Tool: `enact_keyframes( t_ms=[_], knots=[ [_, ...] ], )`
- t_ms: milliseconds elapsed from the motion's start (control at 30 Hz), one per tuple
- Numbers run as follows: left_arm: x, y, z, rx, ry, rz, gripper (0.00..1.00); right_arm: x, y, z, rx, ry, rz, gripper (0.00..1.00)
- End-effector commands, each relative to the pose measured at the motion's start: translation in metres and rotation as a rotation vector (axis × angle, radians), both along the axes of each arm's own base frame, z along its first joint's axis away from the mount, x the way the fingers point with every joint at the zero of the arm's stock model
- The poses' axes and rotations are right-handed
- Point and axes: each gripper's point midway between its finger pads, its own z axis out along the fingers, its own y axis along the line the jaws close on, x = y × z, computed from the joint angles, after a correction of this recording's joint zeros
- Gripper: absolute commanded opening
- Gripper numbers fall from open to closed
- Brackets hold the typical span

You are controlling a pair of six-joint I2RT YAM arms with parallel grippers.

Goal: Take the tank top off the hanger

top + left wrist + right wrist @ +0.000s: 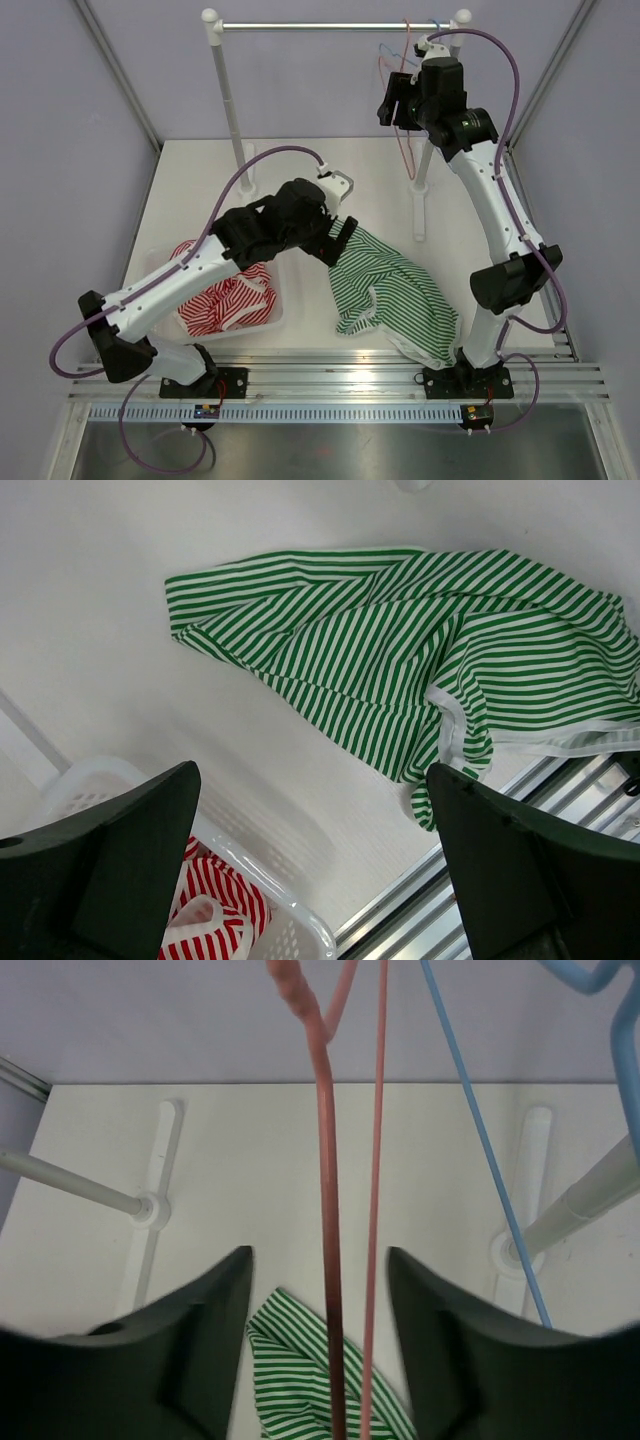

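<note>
Green-striped tank top hem is occluded by right arm base. It's laid on worktop, 5 o'clock of left end effector, which is spread wide, empty. Right end effector is spread too, red hanger wires straddled, not clamped.

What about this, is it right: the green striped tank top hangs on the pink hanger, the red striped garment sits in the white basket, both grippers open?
No. The green striped tank top lies crumpled on the table, off the pink hanger; the top external view shows it. The red striped garment in the white basket and the open left gripper and right gripper are right.
</note>
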Motion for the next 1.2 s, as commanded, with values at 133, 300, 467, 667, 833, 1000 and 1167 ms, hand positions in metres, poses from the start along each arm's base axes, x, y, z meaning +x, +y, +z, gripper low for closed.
enact_keyframes(
  t_ms=[133, 300, 467, 667, 833, 1000, 1167],
  knots=[
    [0.016, -0.05, -0.04, 0.017, 0.048, -0.079, 0.99, -0.066, -0.016, 0.083, 0.047, -0.157, 0.047, 0.83],
    [0.015, -0.094, -0.083, 0.007, 0.137, -0.192, 0.99, -0.12, -0.046, 0.12, 0.054, -0.265, 0.001, 0.99],
    [0.004, -0.132, -0.131, 0.075, 0.228, -0.288, 0.99, -0.159, -0.067, 0.134, 0.04, -0.336, -0.026, 0.99],
    [-0.014, -0.156, -0.187, 0.168, 0.318, -0.355, 0.99, -0.19, -0.071, 0.132, 0.021, -0.329, 0.02, 0.99],
    [-0.031, -0.156, -0.237, 0.259, 0.403, -0.376, 0.98, -0.195, -0.072, 0.128, -0.003, -0.329, 0.04, 0.99],
    [-0.043, -0.145, -0.261, 0.292, 0.473, -0.364, 0.36, -0.191, -0.063, 0.123, -0.012, -0.316, 0.084, 0.99],
    [-0.033, -0.138, -0.22, 0.257, 0.374, -0.324, 0.0, -0.184, -0.055, 0.115, -0.008, -0.297, 0.115, 1.0]
  ],
)
